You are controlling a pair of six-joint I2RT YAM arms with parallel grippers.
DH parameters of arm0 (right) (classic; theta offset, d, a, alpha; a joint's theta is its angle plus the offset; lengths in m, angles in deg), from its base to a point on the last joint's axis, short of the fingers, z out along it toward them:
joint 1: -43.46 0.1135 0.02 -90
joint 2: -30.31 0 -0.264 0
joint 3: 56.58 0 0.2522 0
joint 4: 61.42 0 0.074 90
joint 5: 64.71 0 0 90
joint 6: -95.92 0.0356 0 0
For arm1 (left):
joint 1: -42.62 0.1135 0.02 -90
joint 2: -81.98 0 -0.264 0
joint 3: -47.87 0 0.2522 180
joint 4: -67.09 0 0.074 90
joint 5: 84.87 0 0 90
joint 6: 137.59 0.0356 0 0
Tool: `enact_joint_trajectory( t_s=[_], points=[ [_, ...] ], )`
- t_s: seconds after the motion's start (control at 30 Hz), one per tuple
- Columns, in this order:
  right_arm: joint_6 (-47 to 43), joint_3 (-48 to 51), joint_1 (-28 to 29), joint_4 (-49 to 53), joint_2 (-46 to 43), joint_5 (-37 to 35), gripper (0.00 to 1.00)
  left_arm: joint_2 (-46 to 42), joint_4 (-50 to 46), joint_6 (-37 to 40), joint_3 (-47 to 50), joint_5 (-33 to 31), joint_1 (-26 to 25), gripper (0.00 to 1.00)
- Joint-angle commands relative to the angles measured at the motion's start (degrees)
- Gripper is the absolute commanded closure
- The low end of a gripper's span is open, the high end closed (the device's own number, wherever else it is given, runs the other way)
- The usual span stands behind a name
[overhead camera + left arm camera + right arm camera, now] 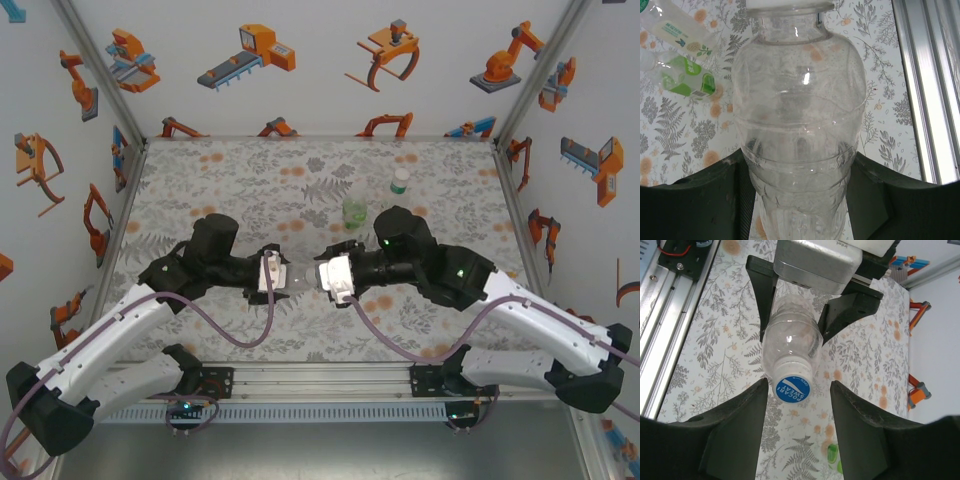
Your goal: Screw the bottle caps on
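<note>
Broad mat (230,180) around two upright bottles (354,212)

Left arm (110,335) runs from its base inward, wrist level over the mid-worktop (200,180), pointing right. Left tool (797,165) is clamped: both dark fingers (695,205) press the sides of a clear bottle (800,100), held lying sideways. Right arm (545,335) mirrors it, wrist pointing left, so the two tools sit nose to nose. Right tool (799,390) is parted, its fingers (735,440) flanking the blue cap (792,389) with a sliver of gap on each side. They are apparently not touching it, though the top view is too coarse to confirm. Both wrists are roughly horizontal.
</note>
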Motion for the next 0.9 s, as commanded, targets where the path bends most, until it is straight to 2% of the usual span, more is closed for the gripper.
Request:
enact_joint_trajectory(
  t_s=[0.0, 0.33, 0.63, 0.73, 0.87],
  points=[
    [0.04, 0.41, 0.07, -1.81, 0.11, 2.63, 0.50, -0.13, -0.55, 1.17, -2.01, 2.25, -0.21, 1.00],
    [0.39, 1.10, 0.08, -2.11, -0.39, 2.55, 0.56, 0.05, -0.64, 1.12, -2.09, 2.14, -0.21, 1.00],
    [1.38, 1.47, 0.13, -2.39, -0.60, 2.41, 0.65, -0.01, -0.64, 1.26, -2.08, 2.07, -0.24, 1.00],
    [4.14, 1.87, 0.09, -3.77, -0.57, 1.26, 0.68, -0.16, -0.64, 1.25, -2.10, 1.79, -0.27, 1.00],
    [13.04, 3.74, 0.09, -8.39, -0.91, -2.06, 0.79, -0.56, -0.01, 0.83, -1.88, 0.38, -0.23, 1.00]
  ],
)
